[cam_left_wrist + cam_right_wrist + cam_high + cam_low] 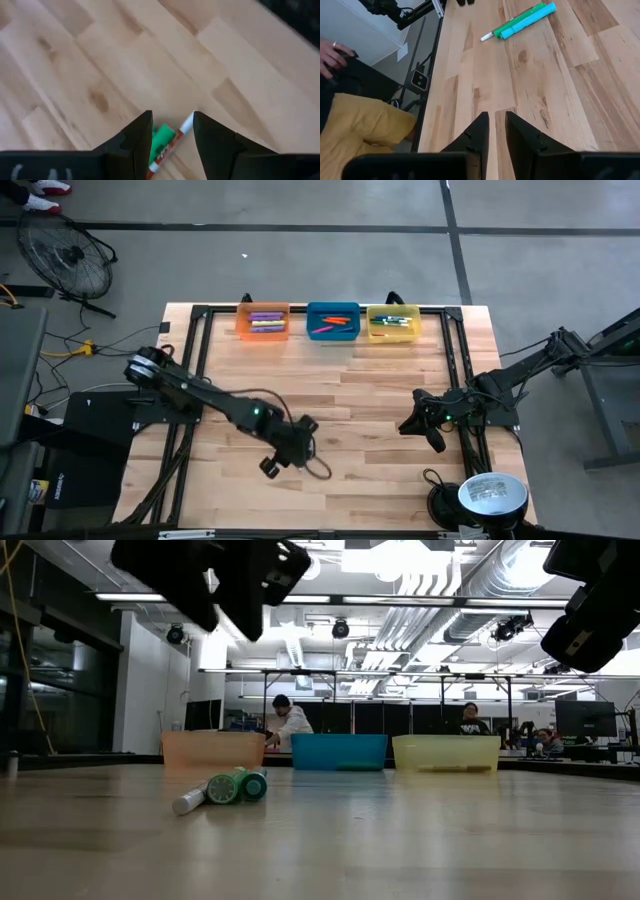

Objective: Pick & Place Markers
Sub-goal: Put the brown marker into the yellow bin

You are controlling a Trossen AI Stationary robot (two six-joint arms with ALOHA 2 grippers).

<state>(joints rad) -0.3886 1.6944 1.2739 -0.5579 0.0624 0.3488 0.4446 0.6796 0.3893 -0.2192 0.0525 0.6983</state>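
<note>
Left gripper (170,142), lower centre of the high view, hangs spread above a green marker (162,140) lying on the wooden table (380,420); a second, teal-blue marker (527,20) touches it. Red print on the green marker's white barrel cannot be read. Right gripper (495,132), right of centre, waits with fingers nearly together. Other markers lie in the orange bin (263,321), blue bin (333,321) and yellow bin (393,322) along the table's upper edge.

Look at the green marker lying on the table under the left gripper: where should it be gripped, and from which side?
Grip the green marker mid-barrel, coming straight down from above. It lies flat on the wooden table with a second marker close alongside, so the left gripper, open above it, would best close across the barrel's width.
</note>
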